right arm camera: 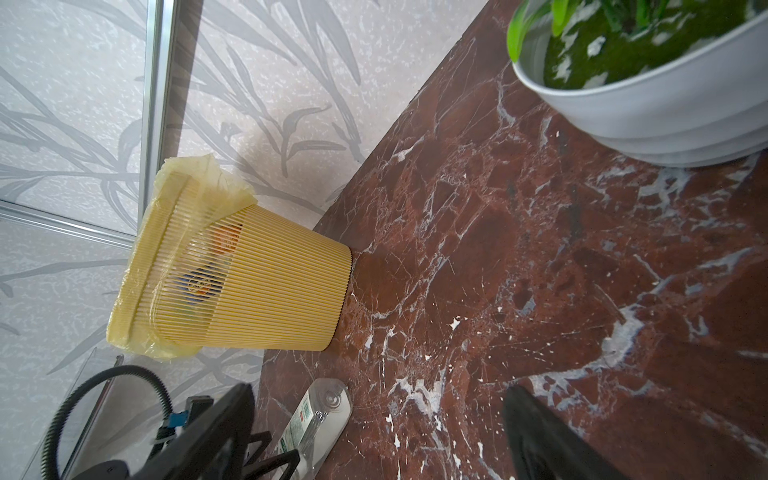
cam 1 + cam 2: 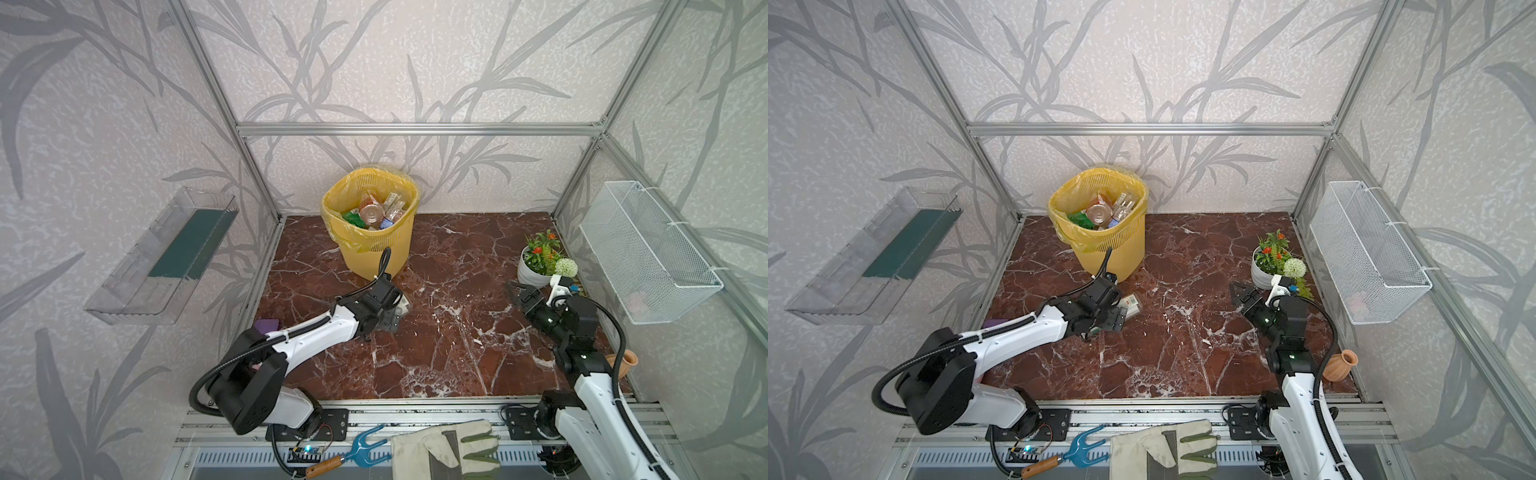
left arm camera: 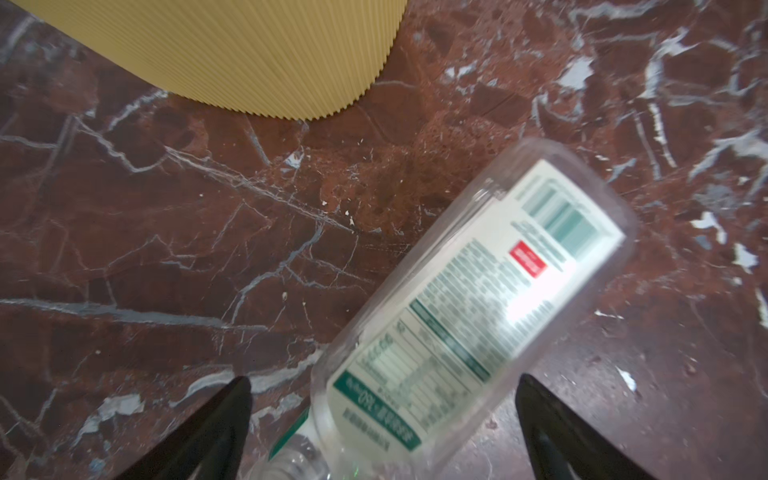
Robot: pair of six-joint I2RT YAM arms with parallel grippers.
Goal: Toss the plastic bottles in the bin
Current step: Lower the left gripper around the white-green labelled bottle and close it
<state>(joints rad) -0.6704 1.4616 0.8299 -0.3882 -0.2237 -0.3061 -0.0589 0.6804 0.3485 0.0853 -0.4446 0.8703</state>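
On the red marble bench (image 2: 457,353), by the back-edge bin (image 2: 374,253), a clear bottle (image 3: 478,307) lay loose between the left gripper (image 3: 384,379) and its wide-open jaws. The right gripper (image 1: 379,388) gaped wide, empty.

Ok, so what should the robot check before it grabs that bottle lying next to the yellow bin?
1. Left hand open: ok, its fingers stand wide apart.
2. Bottle between the fingers: ok, it lies on its side on the table.
3. Bottle gripped: not ok, the fingers are not closed on it.
4. Bin upright and close by: ok.
5. Room in the bin: ok, the bottles inside sit below the rim.
6. Right hand out of the way: ok, open, over by the plant pot.
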